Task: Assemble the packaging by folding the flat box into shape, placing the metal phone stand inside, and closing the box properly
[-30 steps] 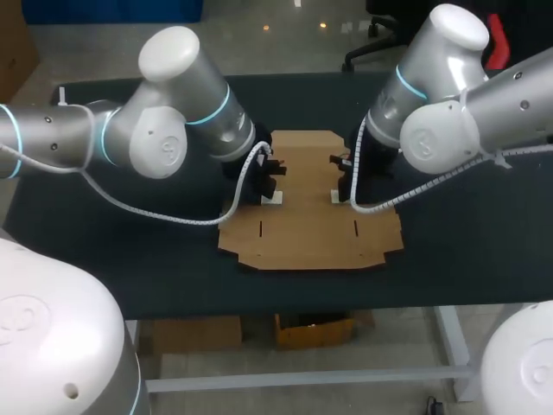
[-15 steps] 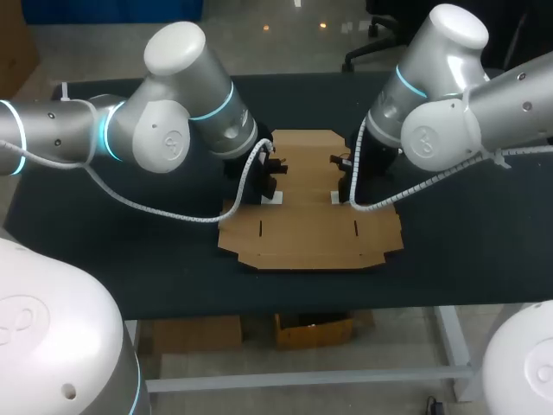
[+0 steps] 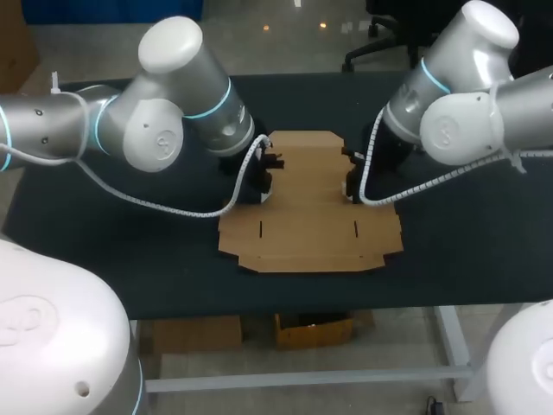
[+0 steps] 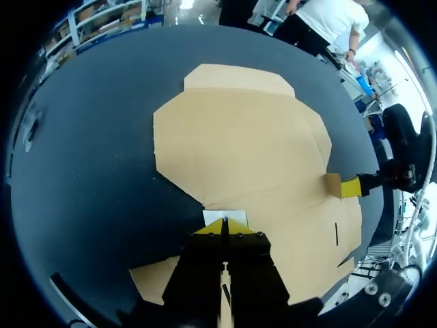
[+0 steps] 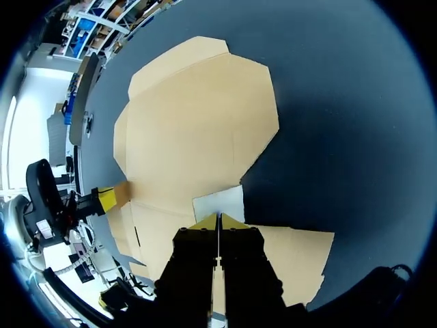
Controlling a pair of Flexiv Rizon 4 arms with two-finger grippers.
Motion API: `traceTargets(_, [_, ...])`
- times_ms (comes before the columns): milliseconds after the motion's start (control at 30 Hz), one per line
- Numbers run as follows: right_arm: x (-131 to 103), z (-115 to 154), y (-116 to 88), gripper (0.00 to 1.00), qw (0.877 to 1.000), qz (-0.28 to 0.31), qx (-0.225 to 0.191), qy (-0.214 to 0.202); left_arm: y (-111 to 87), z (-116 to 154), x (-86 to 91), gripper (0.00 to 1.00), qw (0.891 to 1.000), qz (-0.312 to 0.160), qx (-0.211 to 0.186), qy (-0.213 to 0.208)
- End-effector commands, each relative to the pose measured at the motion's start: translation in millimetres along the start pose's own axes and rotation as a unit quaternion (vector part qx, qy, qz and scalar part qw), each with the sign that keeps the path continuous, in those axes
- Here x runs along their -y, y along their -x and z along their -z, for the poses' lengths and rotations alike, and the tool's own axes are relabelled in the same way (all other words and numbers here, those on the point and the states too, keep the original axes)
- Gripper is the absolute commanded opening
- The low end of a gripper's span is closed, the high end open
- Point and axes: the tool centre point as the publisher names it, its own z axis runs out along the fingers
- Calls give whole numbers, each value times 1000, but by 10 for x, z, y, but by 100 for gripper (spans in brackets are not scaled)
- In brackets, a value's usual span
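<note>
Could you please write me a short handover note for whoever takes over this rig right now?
Left gripper: shut, pushing against a small side flap of the cardboard box.
Right gripper: the same, against the opposite side flap.
Box: lying flat and mostly unfolded in the middle of the table, between the two arms.
Phone stand: not in view.
Done: only the two flaps are folded up; no walls are raised.
Left: fold the box into shape, put the stand inside, close it.
</note>
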Motion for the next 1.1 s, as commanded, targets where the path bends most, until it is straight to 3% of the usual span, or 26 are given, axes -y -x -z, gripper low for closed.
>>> traceTargets(33, [2,122,127,0,1000,-2,-29,-9,47,157,-73,0,1000,8,7,-9])
traceTargets(167, [-23,181,211,0,998,0,-55,-16,102,198,-71,0,1000,16,14,-9])
traceTargets(400, [-45,231,311,0,998,-8,-65,-20,216,255,-72,0,999,31,17,-9])
traceTargets(767, [-5,286,422,0,997,-18,-67,-27,285,398,-138,0,999,41,21,-11])
traceTargets(1100, [117,461,493,0,998,-15,-59,-6,330,564,-244,0,998,56,28,-7])
